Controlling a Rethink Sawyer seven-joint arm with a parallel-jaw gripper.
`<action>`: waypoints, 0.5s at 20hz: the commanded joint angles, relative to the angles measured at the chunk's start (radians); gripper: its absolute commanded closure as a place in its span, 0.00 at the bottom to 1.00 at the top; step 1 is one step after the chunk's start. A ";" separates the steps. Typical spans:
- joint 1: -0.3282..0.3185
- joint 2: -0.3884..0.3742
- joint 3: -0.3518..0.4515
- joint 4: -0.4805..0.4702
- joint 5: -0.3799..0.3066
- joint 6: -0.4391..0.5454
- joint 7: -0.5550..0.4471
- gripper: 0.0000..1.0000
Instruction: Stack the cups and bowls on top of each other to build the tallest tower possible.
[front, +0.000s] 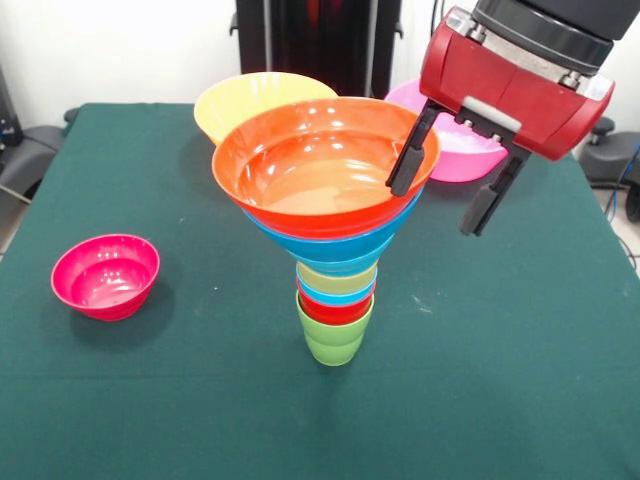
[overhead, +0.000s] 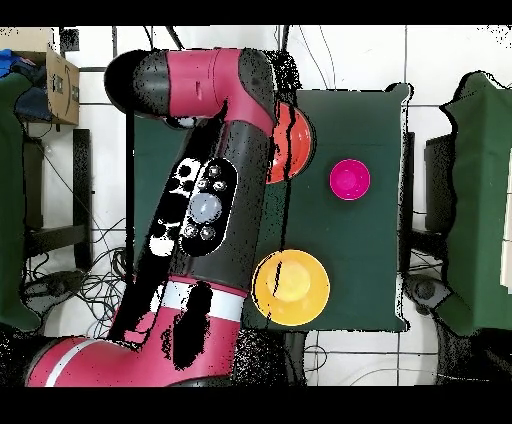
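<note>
On the green bench one tower stands nearest, near the middle; counted from the base it shows a lime green cup, a red cup, a thin light blue rim, a pale yellow cup, a blue bowl and the wide red-orange bowl on top, so six visible layers; one small magenta bowl sits alone to the left, well apart from the tower; farther back lie two loose large bowls, one yellow-orange bowl and one pink bowl; the single red arm reaches down from the upper right, wrist tilted; its pincer hangs spread wide with nothing in it, one finger in front of the red-orange bowl's right rim, the other just outside it.
</note>
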 joint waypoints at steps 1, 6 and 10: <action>0.026 -0.003 0.093 0.055 0.000 0.183 0.019 0.00; 0.035 -0.030 0.081 0.048 0.000 0.239 0.020 0.00; 0.042 -0.048 0.076 0.049 -0.004 0.268 0.021 0.00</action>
